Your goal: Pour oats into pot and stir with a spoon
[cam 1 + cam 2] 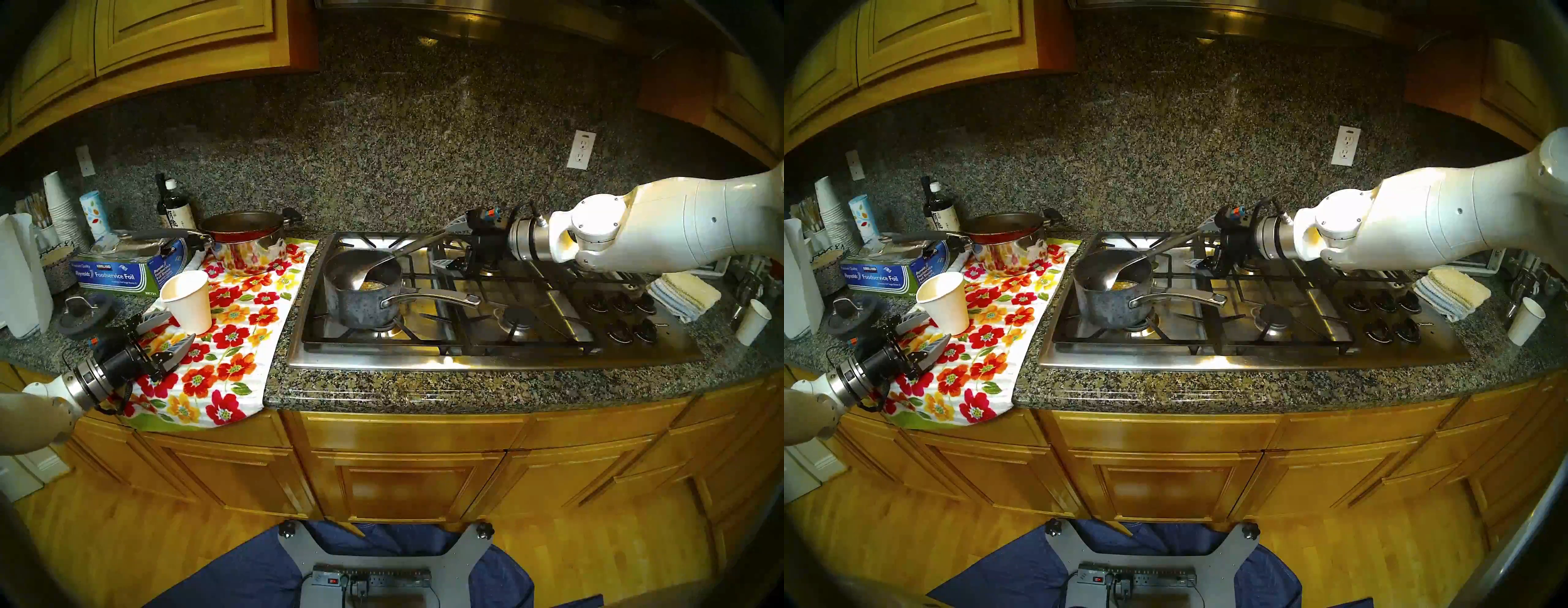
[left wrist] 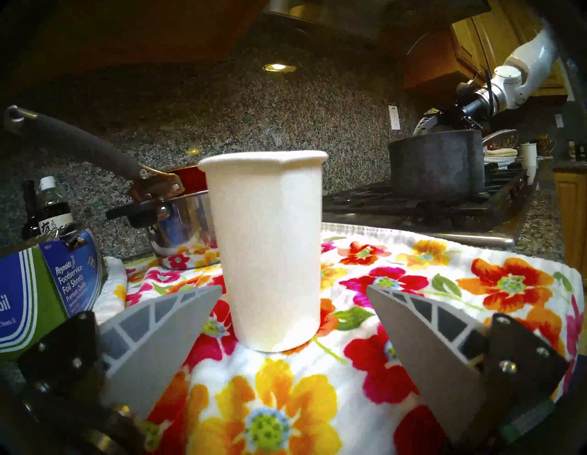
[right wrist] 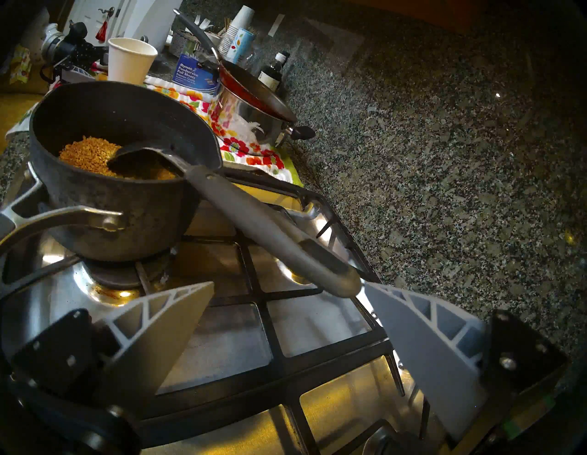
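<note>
The dark grey pot (image 1: 360, 297) stands on the stove's front-left burner, its silver handle pointing right. The oats (image 3: 85, 155) lie in a small heap on its bottom. The spoon (image 3: 254, 222) has its bowl in the pot among the oats (image 1: 372, 285), and its handle (image 1: 413, 247) leans on the rim. My right gripper (image 3: 289, 283) is open, and the handle's end lies beside one fingertip, ungripped. My left gripper (image 2: 293, 287) is open over the floral towel. A white paper cup (image 2: 266, 247) stands upright just ahead of its fingertips.
A shiny steel pot topped by a red pan (image 1: 246, 242) stands behind the paper cup (image 1: 189, 301). A foil box (image 1: 114, 271) and a bottle (image 1: 174, 208) are at the back left. Folded cloths (image 1: 683, 293) and another paper cup (image 1: 753, 320) sit right of the stove knobs (image 1: 623, 314).
</note>
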`<state>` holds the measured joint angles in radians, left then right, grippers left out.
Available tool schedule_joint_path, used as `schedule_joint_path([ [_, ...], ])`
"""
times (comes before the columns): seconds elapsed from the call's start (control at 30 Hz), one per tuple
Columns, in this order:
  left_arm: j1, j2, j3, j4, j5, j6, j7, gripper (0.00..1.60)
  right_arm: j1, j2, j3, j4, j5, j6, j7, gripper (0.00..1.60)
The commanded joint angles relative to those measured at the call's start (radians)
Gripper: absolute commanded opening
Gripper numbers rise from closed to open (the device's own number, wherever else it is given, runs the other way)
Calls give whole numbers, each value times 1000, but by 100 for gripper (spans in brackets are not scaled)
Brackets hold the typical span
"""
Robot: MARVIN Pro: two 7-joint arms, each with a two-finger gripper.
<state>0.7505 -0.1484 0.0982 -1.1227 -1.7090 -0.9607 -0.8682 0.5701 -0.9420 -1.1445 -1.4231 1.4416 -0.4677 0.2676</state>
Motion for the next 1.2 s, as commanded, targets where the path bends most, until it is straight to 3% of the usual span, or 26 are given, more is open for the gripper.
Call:
schedule_joint_path([
  [0.0,12,7,-29,18,-3,1,-105,160,39,2,20,10,0,-9,-5,160],
  [0.6,22,29,-81,13,4,1,-95,160,38,1,20,10,1,-9,-5,160],
  [0.93,27,32,-102,19,-18,1,-133,160,38,1,20,10,1,-9,-5,160],
  [1.03,30,32,-105,14,-5,1,-103,160,38,1,20,10,1,-9,-5,160],
  [1.1,32,33,-107,17,-16,1,-127,160,38,1,20,10,1,-9,-5,160],
  [1.13,32,33,-106,10,3,1,-85,160,38,1,20,10,1,-9,-5,160],
  [1.17,35,33,-111,16,-14,1,-123,160,38,1,20,10,1,-9,-5,160],
])
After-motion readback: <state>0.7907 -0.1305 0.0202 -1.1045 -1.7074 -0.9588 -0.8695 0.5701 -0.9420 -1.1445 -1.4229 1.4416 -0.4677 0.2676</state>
